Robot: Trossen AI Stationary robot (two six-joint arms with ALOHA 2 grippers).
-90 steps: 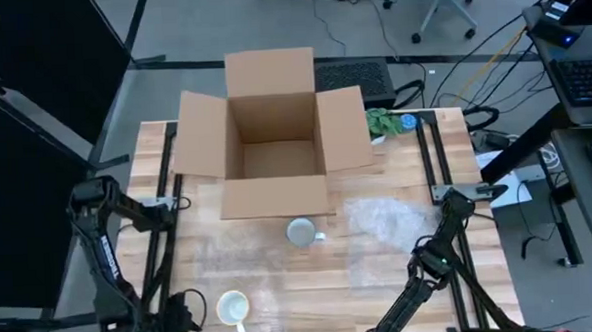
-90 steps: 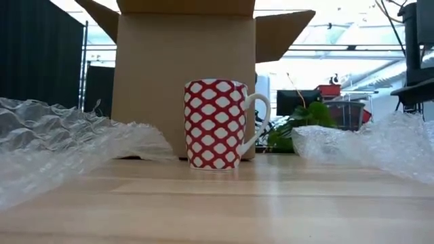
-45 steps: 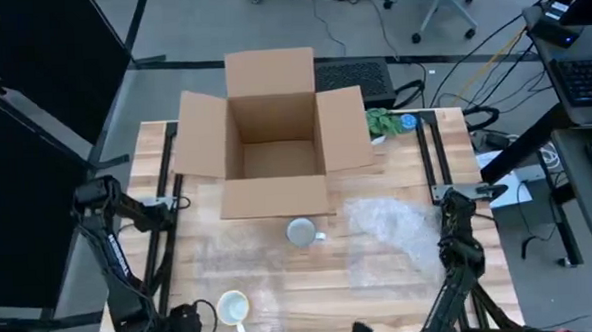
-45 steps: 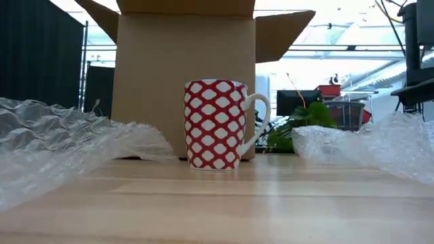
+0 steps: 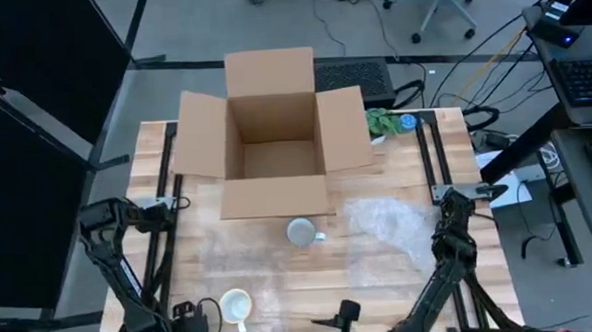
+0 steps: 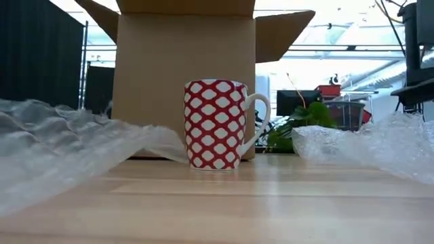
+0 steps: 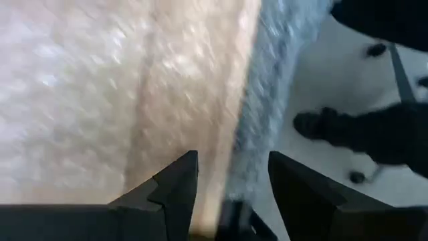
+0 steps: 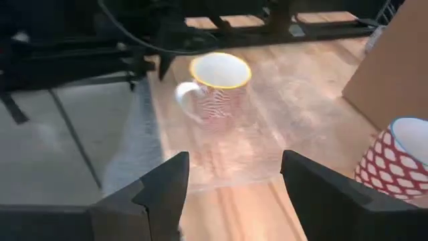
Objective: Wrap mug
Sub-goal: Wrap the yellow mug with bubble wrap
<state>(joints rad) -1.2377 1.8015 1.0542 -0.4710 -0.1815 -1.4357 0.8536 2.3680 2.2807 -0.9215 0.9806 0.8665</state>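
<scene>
Standing by open box (image 5: 273, 137) — red-patterned mug (image 5: 301, 232)

My left wrist view is smeared: I can make out bubble wrap (image 7: 80, 87) over the desk edge, nothing finer. In my low view, wrap (image 6: 68, 146) covers the foot of the box (image 6: 183, 74), whose top is cut off. The right gripper (image 5: 335, 317) sits at the high view's bottom edge, too small to read its fingers.
</scene>
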